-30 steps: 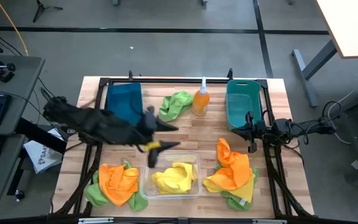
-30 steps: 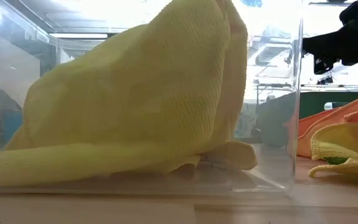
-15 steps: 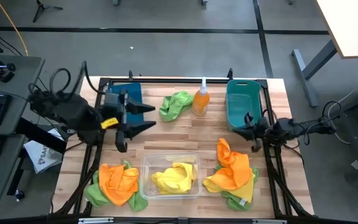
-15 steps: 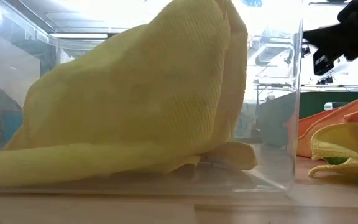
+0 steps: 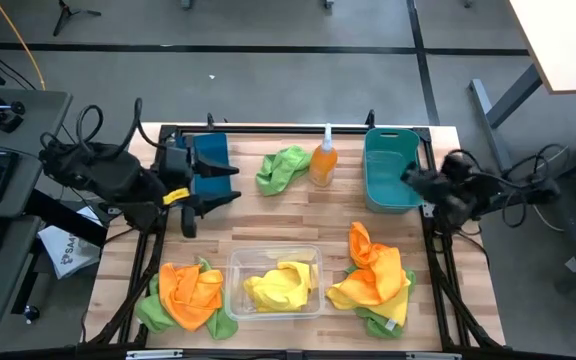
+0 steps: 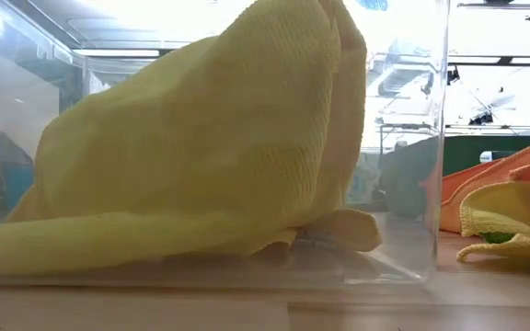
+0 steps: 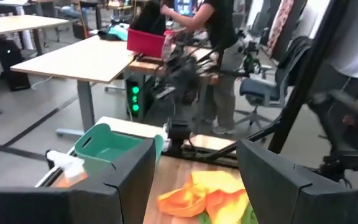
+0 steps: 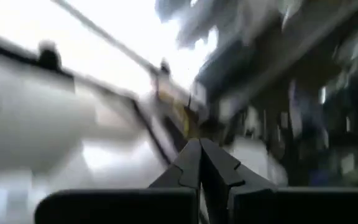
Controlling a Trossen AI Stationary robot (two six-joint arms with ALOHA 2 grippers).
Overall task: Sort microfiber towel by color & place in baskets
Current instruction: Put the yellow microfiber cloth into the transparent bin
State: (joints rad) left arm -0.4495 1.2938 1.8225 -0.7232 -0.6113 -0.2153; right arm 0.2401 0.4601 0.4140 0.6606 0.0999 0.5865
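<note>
Only yellow towel (image 5: 281, 283) sat in clear basket (image 5: 236, 262); mixed piles (image 5: 376, 272) remained on bench (image 5: 268, 215). Left tool (image 5: 230, 184) released, empty; right tool (image 5: 409, 176) clenched, empty.

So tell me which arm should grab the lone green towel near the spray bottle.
Left, probably. Its open pincer points toward the green towel from beside the dark blue basket; the right pincer is shut at the teal basket.

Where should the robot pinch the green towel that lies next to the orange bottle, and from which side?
Probably from straight above, on the raised bunched fold in the middle of the green towel. It lies crumpled and loose on the table, so a hump gives the fingers something to close on. Pinching toward its side away from the orange bottle should avoid bumping that.
</note>
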